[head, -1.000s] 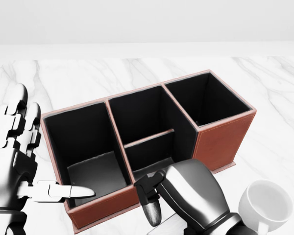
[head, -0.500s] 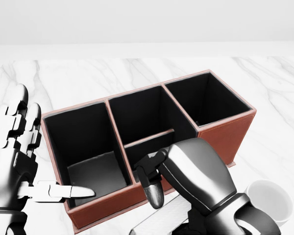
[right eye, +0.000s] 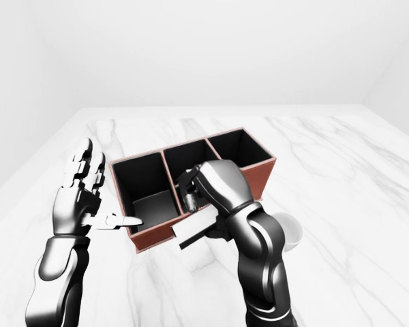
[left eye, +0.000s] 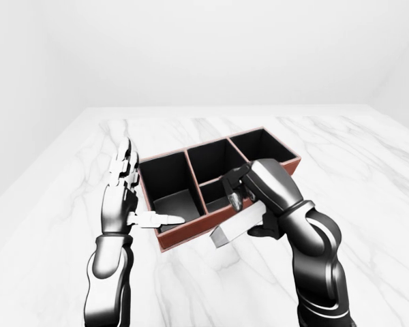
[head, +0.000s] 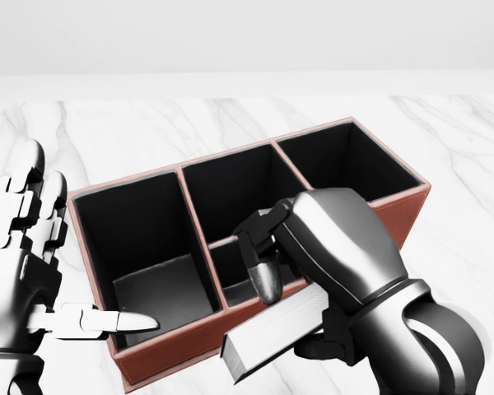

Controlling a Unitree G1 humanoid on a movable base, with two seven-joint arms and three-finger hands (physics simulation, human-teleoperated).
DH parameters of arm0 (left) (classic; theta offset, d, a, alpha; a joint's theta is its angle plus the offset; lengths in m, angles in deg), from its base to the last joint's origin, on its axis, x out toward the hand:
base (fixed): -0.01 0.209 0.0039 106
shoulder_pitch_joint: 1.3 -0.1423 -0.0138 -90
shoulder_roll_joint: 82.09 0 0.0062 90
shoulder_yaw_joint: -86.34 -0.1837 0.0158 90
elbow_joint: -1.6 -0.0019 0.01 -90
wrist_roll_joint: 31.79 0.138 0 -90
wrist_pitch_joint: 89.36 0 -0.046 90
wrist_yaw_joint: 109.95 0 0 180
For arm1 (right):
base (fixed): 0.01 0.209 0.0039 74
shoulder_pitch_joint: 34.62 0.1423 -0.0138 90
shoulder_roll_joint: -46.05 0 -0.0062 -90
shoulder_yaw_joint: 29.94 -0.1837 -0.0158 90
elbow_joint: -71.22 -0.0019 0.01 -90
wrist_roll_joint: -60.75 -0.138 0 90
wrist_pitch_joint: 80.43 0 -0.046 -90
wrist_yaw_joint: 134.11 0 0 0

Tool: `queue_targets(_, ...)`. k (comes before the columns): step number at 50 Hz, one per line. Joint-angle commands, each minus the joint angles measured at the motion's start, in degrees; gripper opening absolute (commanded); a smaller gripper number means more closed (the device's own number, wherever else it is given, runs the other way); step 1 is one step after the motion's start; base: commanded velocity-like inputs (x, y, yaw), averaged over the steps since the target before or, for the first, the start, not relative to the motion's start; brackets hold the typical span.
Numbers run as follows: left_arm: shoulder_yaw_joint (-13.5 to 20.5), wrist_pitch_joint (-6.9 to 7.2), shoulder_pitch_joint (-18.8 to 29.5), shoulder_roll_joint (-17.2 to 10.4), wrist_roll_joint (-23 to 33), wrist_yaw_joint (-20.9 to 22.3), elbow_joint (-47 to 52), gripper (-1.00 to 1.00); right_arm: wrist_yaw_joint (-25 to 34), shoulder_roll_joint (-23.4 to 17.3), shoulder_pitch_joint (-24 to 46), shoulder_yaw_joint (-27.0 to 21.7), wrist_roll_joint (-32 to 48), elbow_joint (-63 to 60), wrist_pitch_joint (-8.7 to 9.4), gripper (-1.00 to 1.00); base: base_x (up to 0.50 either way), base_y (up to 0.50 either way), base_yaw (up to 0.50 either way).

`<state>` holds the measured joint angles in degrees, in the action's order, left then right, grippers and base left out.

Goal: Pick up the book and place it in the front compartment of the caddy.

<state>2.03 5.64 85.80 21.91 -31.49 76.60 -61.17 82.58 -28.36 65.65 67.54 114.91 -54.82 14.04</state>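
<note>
Head view: a flat grey book (head: 276, 331) is gripped in the right hand (head: 313, 271), just above the low edge of the brown leather caddy (head: 370, 226). It is lifted, not yet dropped in. The left hand (head: 33, 271) is spread wide, empty.

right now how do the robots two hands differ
The left hand is open, fingers spread upright beside the caddy, holding nothing; the right hand is shut on the book. The left hand stands at the caddy's left end, its thumb over the wall there; the right hand hovers over the small middle compartment. Both are glossy metal.
</note>
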Motion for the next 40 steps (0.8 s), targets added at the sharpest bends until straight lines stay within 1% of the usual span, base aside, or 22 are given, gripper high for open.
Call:
queue_targets(1,0.05,0.0,-0.02,0.0,-0.02,0.0,0.27,1.0,0.67,0.18,5.37,-1.44,1.64,0.49,0.53,-1.0,0.0,0.0,0.0)
queue_targets(11,0.05,0.0,-0.04,-0.03,-0.02,0.06,-0.08,1.0,0.58,0.12,9.02,-2.0,2.39,2.55,0.53,-1.0,0.0,0.0,0.0)
queue_targets(26,0.29,0.0,0.22,-0.11,-0.17,0.11,-0.28,1.0,-3.84,-0.87,16.88,-3.46,2.14,12.24,0.53,-1.0,0.0,0.0,0.0)
queue_targets(40,0.11,0.0,0.01,-0.02,-0.1,0.11,-0.68,1.0,-8.86,-1.76,19.21,-3.9,2.05,20.14,0.53,-1.0,0.0,0.0,0.0)
